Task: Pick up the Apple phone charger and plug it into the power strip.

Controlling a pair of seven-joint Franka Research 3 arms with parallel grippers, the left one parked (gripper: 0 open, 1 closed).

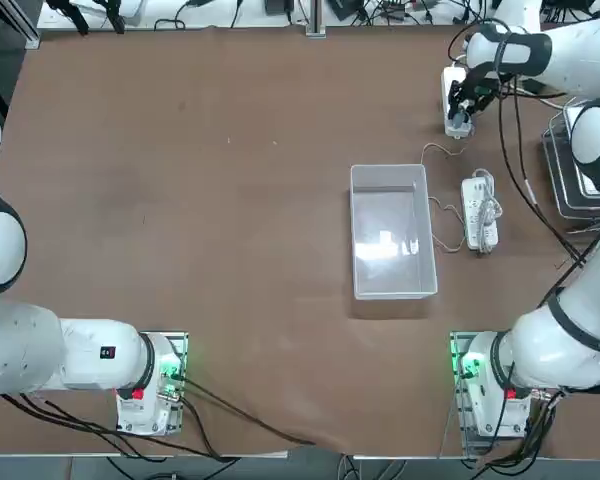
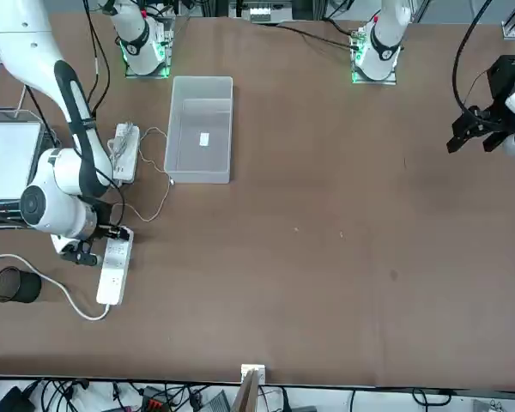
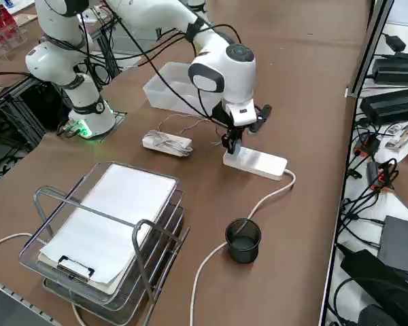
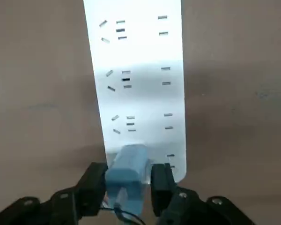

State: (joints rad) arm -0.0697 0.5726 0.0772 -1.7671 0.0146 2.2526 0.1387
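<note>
The power strip point(image 4: 138, 70) lies flat at the far right of the table point(image 1: 451, 79) point(image 2: 113, 273) point(image 3: 260, 163), its thick cord curving off one end. My right gripper point(image 4: 129, 185) point(image 1: 464, 108) point(image 3: 232, 145) stands over the strip's near end, shut on the Apple phone charger point(image 4: 129, 166). The whitish cube sits upright on the last socket, one finger point(image 4: 96, 183) pressed against each of two opposite sides. Whether its prongs are seated I cannot tell. Its thin white cable point(image 1: 436, 150) point(image 2: 157, 199) trails back toward the bin.
A clear plastic bin point(image 1: 353, 232) point(image 2: 202, 81) stands mid-table. Beside it lies a second white strip wrapped in thin wires point(image 1: 479, 212) point(image 3: 166, 142). A black cup point(image 3: 243, 239) and a wire tray with a clipboard point(image 3: 109, 231) sit near the right edge.
</note>
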